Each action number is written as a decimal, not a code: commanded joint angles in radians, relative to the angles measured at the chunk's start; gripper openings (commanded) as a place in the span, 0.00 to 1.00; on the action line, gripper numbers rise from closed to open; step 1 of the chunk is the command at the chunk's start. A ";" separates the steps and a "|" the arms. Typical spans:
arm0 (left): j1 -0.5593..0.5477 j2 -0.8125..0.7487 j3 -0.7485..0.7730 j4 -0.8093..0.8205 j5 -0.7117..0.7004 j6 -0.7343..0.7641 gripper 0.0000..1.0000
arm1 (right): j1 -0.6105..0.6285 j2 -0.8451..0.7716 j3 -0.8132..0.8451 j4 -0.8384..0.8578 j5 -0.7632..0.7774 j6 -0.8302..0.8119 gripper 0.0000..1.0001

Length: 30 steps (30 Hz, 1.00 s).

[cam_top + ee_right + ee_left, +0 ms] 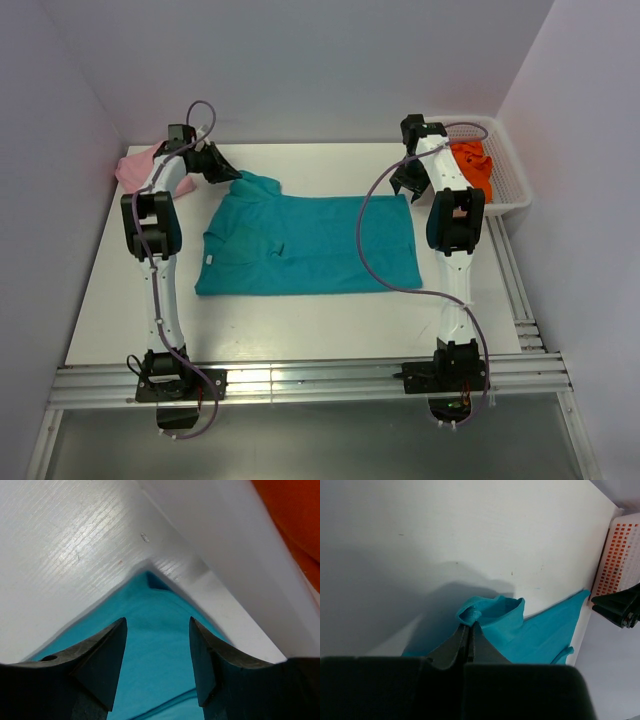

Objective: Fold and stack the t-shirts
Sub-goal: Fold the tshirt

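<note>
The teal t-shirt (310, 245) lies spread on the white table, folded roughly into a rectangle. My left gripper (228, 172) is shut on its far left corner and lifts that bit of cloth; the pinched teal fabric (490, 614) bunches at the fingertips. My right gripper (405, 182) is open just above the shirt's far right corner (157, 625), jaws on either side of the cloth, not gripping. The pale pink t-shirt (135, 165) lies at the far left behind the left arm. The orange t-shirt (475, 162) lies in the basket.
A white mesh basket (512, 175) stands at the far right corner, and shows in the left wrist view (617, 555). White walls close in the back and both sides. Aluminium rails (310, 380) run along the near edge.
</note>
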<state>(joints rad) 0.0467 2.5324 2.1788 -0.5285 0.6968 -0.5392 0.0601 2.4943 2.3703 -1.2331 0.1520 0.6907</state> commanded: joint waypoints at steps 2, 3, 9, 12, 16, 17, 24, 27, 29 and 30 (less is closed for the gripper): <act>0.019 -0.081 0.019 0.019 0.026 0.008 0.00 | -0.031 0.063 0.015 -0.032 0.043 0.009 0.61; 0.021 -0.077 0.021 0.019 0.036 0.005 0.00 | -0.031 0.063 0.015 -0.031 0.040 0.009 0.61; 0.022 -0.072 0.019 0.039 0.062 -0.005 0.00 | -0.031 0.074 0.032 -0.023 0.026 0.009 0.61; 0.021 -0.069 0.015 0.054 0.105 -0.027 0.00 | -0.031 0.078 0.038 -0.012 0.012 0.013 0.62; 0.016 -0.067 0.006 0.068 0.129 -0.028 0.00 | -0.031 0.078 0.037 -0.003 0.014 0.013 0.62; 0.015 -0.066 0.004 0.071 0.141 -0.030 0.00 | -0.031 0.074 0.033 0.007 0.012 0.012 0.62; 0.010 -0.066 -0.002 0.094 0.171 -0.050 0.00 | -0.026 0.072 0.027 0.067 -0.064 0.013 0.49; 0.002 -0.072 -0.007 0.097 0.176 -0.050 0.00 | -0.020 0.109 0.079 0.075 -0.130 0.017 0.47; -0.004 -0.075 -0.011 0.099 0.178 -0.050 0.00 | -0.017 0.126 0.105 0.081 -0.143 0.021 0.47; -0.005 -0.075 -0.016 0.101 0.182 -0.050 0.00 | -0.017 0.127 0.112 0.089 -0.147 0.029 0.47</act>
<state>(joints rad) 0.0547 2.5324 2.1765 -0.4656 0.8349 -0.5880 0.0612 2.5549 2.4531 -1.1755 0.0532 0.6991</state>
